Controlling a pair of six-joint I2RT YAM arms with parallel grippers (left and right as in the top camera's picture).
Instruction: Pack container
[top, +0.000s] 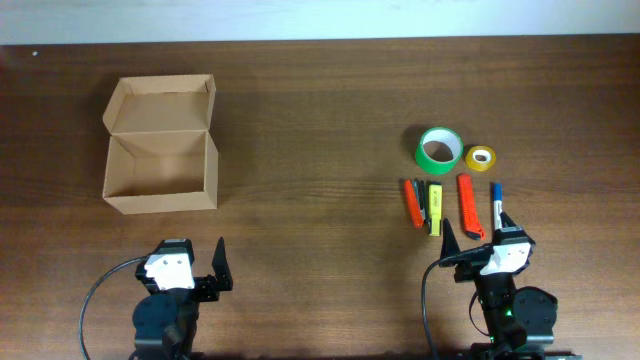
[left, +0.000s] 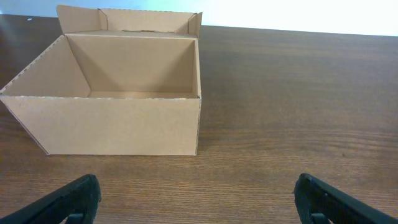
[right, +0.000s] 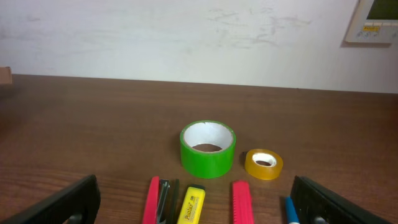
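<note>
overhead, the bench (top: 320, 110) carries the container (top: 160, 170) on its left half, nearer the far edge. its lid flap is folded back toward that edge, and only bare cardboard shows inside. from the left wrist, the near wall hides most of its floor. left gripper (left: 196, 196) and right gripper (right: 196, 196) are spread wide by the near edge, holding nothing. on the right half sit a green tape roll (top: 438, 148), a smaller yellow tape roll (top: 481, 158) and pens (top: 435, 208), which the right wrist view cuts off.

Dark lettering on yellow highlighter (right: 192, 205), too blurred to read surely, wall panel (right: 372, 22) markings illegible
</note>
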